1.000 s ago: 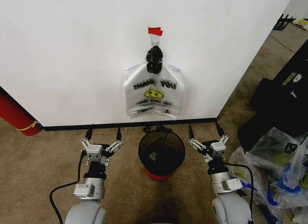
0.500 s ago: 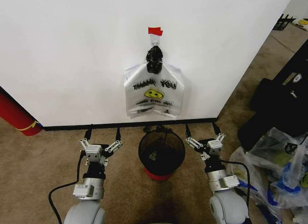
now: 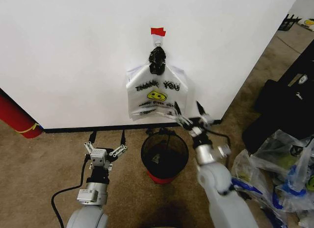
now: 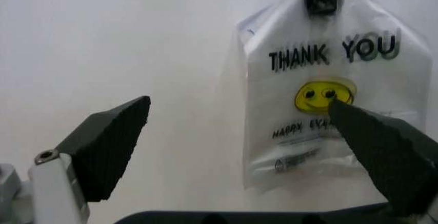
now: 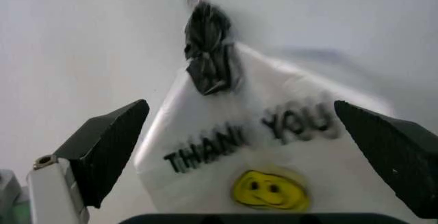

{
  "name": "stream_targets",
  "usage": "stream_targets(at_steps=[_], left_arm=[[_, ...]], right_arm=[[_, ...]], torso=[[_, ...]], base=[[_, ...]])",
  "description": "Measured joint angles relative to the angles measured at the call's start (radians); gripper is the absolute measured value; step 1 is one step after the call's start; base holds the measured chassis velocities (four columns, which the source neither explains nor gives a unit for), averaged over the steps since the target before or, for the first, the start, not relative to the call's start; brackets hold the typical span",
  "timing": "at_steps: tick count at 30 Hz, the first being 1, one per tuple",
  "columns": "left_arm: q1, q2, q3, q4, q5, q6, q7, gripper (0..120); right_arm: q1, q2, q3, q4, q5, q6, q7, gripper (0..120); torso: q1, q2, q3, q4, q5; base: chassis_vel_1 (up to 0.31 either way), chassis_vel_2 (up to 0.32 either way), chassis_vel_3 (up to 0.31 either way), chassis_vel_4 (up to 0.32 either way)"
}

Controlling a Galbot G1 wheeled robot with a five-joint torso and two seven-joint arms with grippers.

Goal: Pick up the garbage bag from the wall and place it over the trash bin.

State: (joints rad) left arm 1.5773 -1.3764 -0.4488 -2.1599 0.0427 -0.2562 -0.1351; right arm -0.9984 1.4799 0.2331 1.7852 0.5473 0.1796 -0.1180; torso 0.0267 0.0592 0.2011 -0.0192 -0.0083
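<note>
Plastic hangs flat against the wall point(image 3: 73, 56): the garbage bag point(image 3: 157, 93) dangles lengthwise from a dark knot just under a red tape strip point(image 3: 158, 31), directly above the trash bin point(image 3: 164, 154) on the carpet. The right tool point(image 3: 189, 111) is raised beside the bag's lower right corner, fingers spread apart, and its wrist view looks straight at the knot above. The left tool point(image 3: 106, 139) sits low near the baseboard, fingers apart too, well off to the bag's left. The right arm is clearly the nearer one.
</note>
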Motion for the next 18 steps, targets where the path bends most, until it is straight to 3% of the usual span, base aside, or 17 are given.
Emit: stream_targets(at_steps=[10,18], left_arm=[[-0.003,0.002,-0.005,0.036,0.013,0.001,-0.001,100],[-0.005,-0.005,-0.007,0.046,0.020,0.001,-0.002,100]], right_arm=[[0.265,0.123,-0.065,-0.235,0.085,0.020,-0.035,100],[0.331,0.128,-0.059,-0.316,0.044,0.029,-0.037,100]], torso=[[0.000,0.000,0.000,0.0001,0.0001],[0.000,0.000,0.000,-0.0002,0.0003]], base=[[0.000,0.000,0.000,0.000],[0.000,0.000,0.000,0.000]])
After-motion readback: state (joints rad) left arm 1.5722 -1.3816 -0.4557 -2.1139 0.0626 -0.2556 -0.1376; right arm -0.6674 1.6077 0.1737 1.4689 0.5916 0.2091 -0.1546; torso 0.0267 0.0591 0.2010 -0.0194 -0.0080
